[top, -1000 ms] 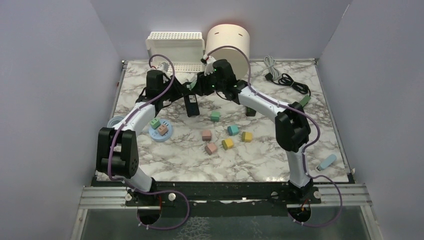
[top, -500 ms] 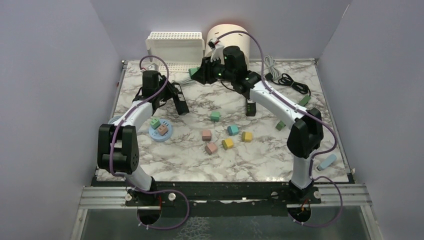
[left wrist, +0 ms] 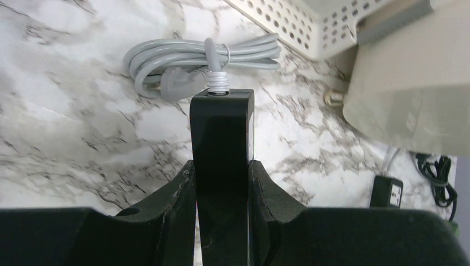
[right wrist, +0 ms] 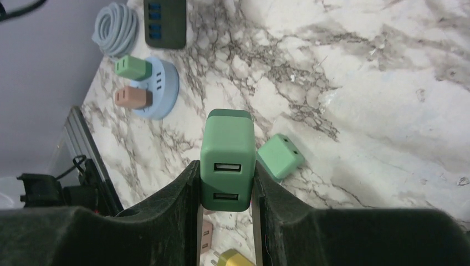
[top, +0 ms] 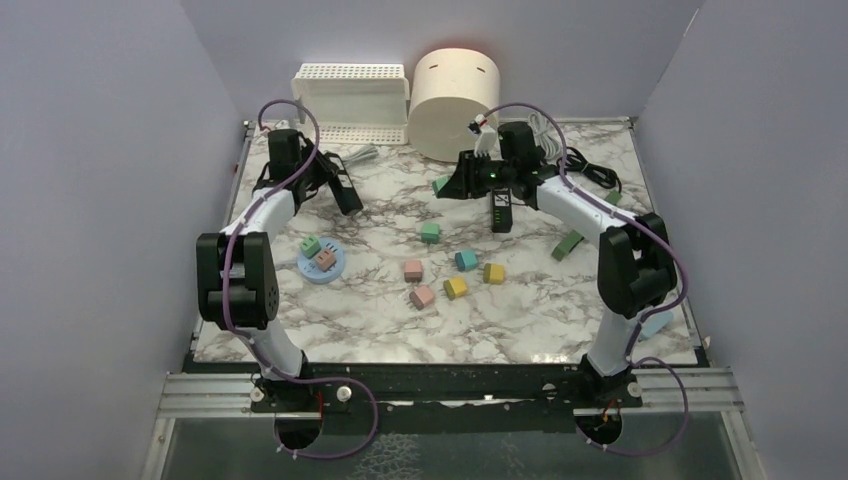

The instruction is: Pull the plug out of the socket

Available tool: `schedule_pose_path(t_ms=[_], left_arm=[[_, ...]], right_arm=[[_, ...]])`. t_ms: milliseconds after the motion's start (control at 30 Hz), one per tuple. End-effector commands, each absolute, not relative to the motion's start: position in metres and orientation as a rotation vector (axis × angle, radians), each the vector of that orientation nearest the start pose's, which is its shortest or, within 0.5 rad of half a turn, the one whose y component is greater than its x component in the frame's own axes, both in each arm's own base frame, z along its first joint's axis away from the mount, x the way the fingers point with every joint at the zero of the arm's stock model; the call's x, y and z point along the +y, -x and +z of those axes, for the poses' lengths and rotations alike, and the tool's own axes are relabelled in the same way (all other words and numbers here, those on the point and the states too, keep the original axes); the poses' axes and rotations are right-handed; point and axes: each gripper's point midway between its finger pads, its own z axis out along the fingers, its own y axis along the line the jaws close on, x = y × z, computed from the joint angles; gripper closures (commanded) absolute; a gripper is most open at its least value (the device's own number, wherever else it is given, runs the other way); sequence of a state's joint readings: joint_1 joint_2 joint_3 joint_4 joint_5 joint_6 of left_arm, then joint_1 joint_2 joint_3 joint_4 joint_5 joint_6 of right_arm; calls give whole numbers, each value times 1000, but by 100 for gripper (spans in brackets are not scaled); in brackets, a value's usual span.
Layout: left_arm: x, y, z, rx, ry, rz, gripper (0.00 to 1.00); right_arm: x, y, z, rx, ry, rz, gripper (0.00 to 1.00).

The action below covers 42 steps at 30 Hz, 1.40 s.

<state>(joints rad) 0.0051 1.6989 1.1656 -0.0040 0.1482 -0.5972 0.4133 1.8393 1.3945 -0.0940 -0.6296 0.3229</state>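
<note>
My left gripper (top: 333,183) is shut on a black socket strip (top: 345,192) at the far left of the table. In the left wrist view the strip (left wrist: 221,133) stands between my fingers (left wrist: 176,188), with its bundled grey cord (left wrist: 188,58) lying beyond it. My right gripper (top: 458,187) is shut on a green two-port USB plug (top: 441,185) and holds it above the table, well apart from the strip. In the right wrist view the plug (right wrist: 228,158) sits tight between both pads.
A white basket (top: 350,88) and a cream cylinder (top: 455,85) stand at the back. A blue round base (top: 322,264) bears two plugs. Several coloured plugs (top: 455,287) lie mid-table. A second black strip (top: 501,211) and a black cable (top: 585,165) lie on the right.
The plug has come free of the strip. My left arm carried the strip back and to the left. My right arm carried the green plug to the right.
</note>
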Motion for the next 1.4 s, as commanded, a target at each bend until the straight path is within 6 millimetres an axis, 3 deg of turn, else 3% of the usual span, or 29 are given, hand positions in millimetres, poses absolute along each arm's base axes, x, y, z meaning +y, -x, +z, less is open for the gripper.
schedule_pose_path(t_ms=[0,133,300,367,533,667,833,900,967,1067,1367], left_arm=[[-1,-515,153,1995,705,-449,100],[26,-519,140,2007,792,-441,100],[43,-523,133,1973,806,-504,100],[47,-527,129,1972,804,-562,100],[44,-531,108,2019,821,-697,86],[44,-533,104,2037,831,-714,80],[53,-526,100,2066,852,-628,52],[59,-530,110,2064,838,-590,45],[62,-529,112,2074,836,-560,31],[68,-527,117,2073,840,-513,3],[77,-499,136,2090,824,-384,1]], right_arm=[[307,-379,168,2156,642,1113,99],[302,-368,137,2267,644,1115,97],[294,-360,109,2343,574,1090,95],[292,-359,102,2360,541,1075,94],[284,-360,89,2421,452,1018,89],[276,-360,72,2475,395,958,85],[272,-356,56,2520,357,946,82],[273,-354,53,2523,339,958,80],[272,-354,51,2528,316,959,78],[272,-352,48,2539,304,963,74],[263,-356,33,2615,278,864,65]])
